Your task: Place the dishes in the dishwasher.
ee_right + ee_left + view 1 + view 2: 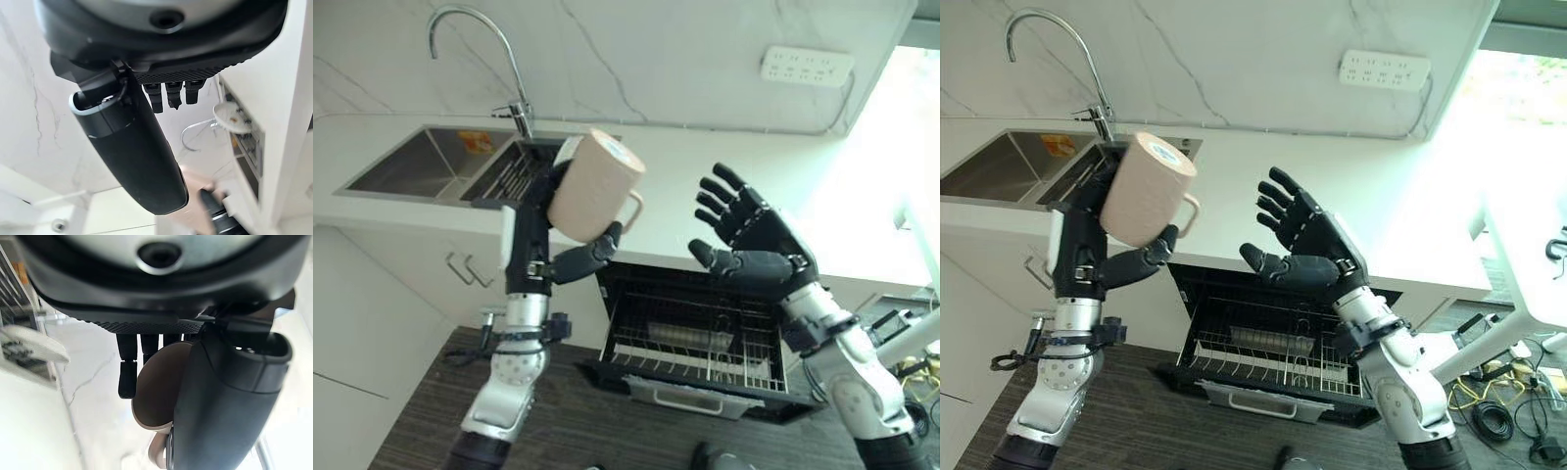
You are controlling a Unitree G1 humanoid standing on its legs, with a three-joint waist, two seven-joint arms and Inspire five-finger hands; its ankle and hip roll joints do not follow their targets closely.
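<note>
While the left hand [543, 230] grips a pink mug [595, 186] with thumb and fingers curled round its body, holding it tilted in the air above the counter [705, 166], the right hand [754, 235] is raised just beside it with fingers spread and holding nothing. Below both, the dishwasher [695, 338] stands open, its wire rack [705, 357] pulled out. Left of the mug are the sink [421, 162] and tap [475, 49].

Daylight flooding in from right edge of head views, blowing out counter [862, 225] there. Wrist views: near hand bulk going soft, background w/ motion blur. Floor [568, 421] staying dim.
</note>
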